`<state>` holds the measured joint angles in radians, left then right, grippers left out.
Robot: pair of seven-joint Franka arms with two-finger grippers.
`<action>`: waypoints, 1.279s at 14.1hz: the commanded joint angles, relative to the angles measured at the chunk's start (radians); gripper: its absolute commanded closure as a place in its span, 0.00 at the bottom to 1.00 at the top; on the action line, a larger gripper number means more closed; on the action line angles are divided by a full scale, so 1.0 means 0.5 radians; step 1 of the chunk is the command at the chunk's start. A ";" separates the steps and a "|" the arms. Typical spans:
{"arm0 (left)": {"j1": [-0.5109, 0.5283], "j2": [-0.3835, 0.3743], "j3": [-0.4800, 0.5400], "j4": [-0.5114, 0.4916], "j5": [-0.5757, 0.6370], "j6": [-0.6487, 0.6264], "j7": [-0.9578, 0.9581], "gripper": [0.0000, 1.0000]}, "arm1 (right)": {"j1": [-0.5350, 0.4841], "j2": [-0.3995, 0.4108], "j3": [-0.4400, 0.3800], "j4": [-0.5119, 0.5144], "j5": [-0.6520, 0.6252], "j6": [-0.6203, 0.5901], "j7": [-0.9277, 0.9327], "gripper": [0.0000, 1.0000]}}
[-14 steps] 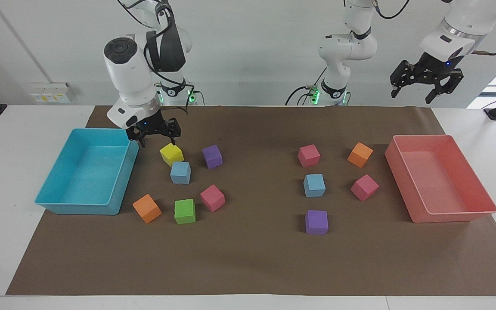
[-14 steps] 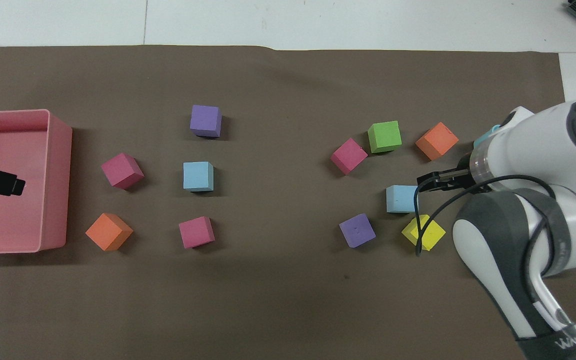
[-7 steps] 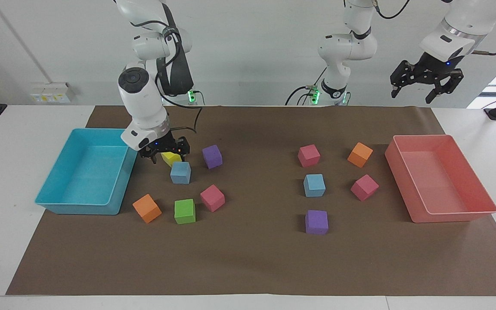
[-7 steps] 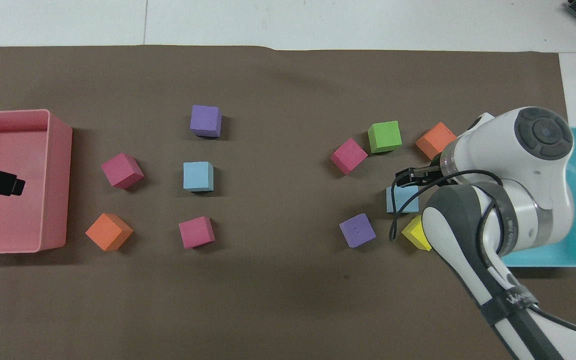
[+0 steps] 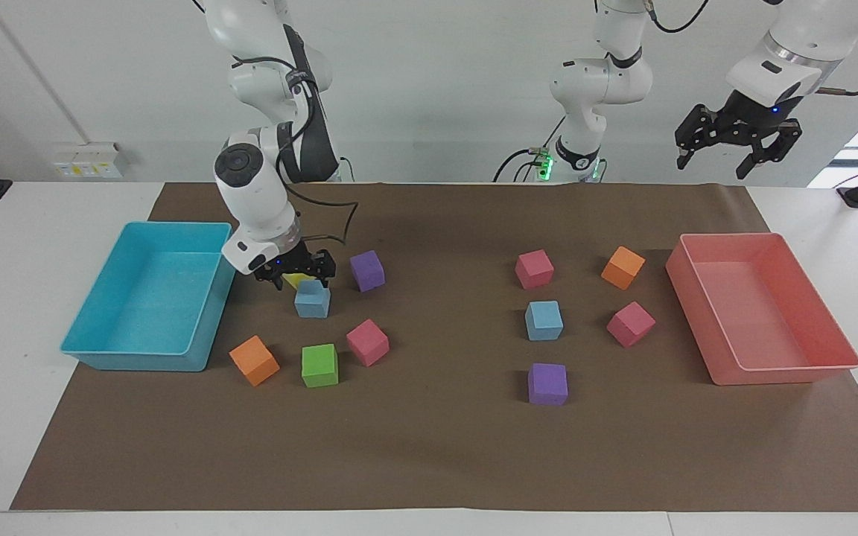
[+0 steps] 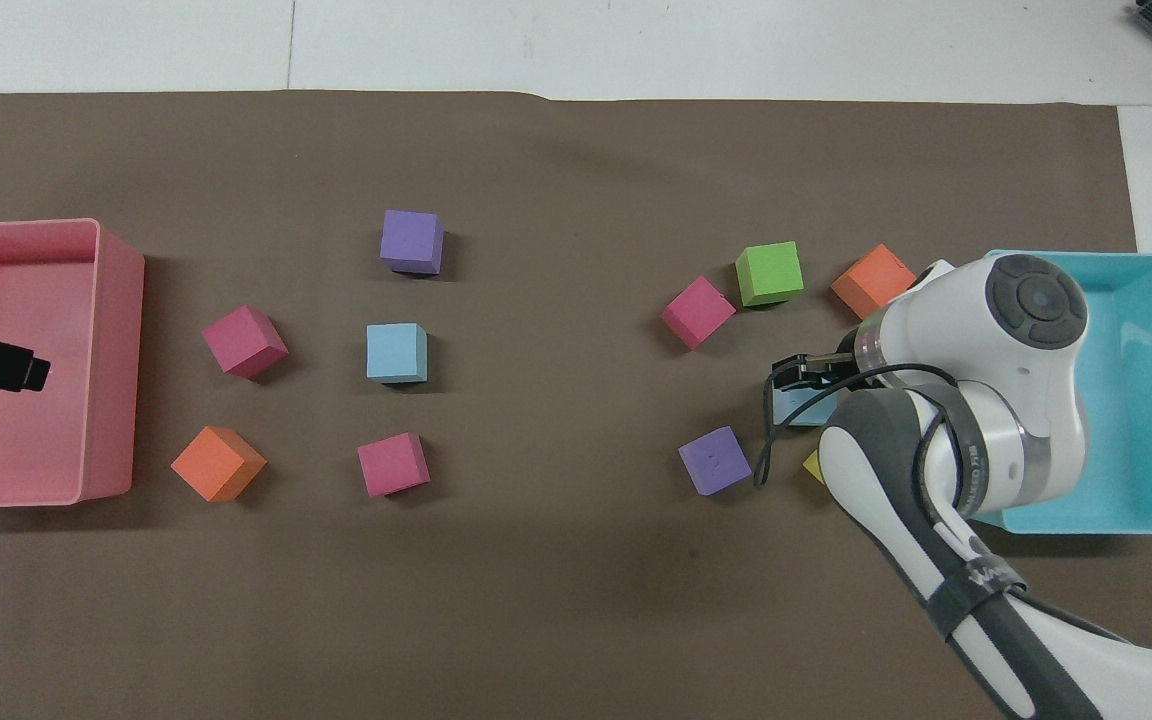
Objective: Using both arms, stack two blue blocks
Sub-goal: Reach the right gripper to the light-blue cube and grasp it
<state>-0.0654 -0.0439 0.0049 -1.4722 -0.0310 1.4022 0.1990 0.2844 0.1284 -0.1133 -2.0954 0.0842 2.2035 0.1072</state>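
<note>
Having travelled from beside the cyan tray, the right gripper, jaws spread wide, is now positioned over one blue block (nothing gripped yet). The other blue block lies toward the left arm's end; the left gripper waits aloft, open.

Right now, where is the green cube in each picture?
Facing view: the green cube sits low, between an orange cube and a pink cube.
Overhead view: the green cube sits high, between the same two.
Shared landmark: the cyan tray nearby.
</note>
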 commanded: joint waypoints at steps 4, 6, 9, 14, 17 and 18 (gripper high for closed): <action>0.008 -0.020 0.002 0.002 0.013 -0.022 0.022 0.00 | 0.011 0.056 -0.003 -0.083 0.034 0.192 -0.039 0.00; 0.008 -0.020 -0.001 0.005 0.013 -0.022 0.022 0.00 | 0.014 0.084 -0.003 -0.086 0.034 0.207 -0.046 0.00; 0.008 -0.020 0.002 0.002 0.013 -0.022 0.022 0.00 | 0.042 0.111 -0.007 -0.092 0.034 0.219 -0.082 0.00; 0.008 -0.020 0.002 0.002 0.013 -0.022 0.022 0.00 | 0.029 0.114 -0.007 -0.147 0.034 0.238 -0.196 0.00; 0.008 -0.020 0.002 0.002 0.013 -0.025 0.025 0.00 | 0.026 0.114 -0.007 -0.178 0.034 0.265 -0.196 0.00; 0.008 -0.023 -0.001 0.005 0.013 -0.025 0.022 0.00 | 0.029 0.114 -0.007 -0.187 0.034 0.265 -0.190 0.00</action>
<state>-0.0654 -0.0439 0.0050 -1.4722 -0.0310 1.4022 0.1990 0.3031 0.1920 -0.1154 -2.1628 0.0843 2.3011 0.0420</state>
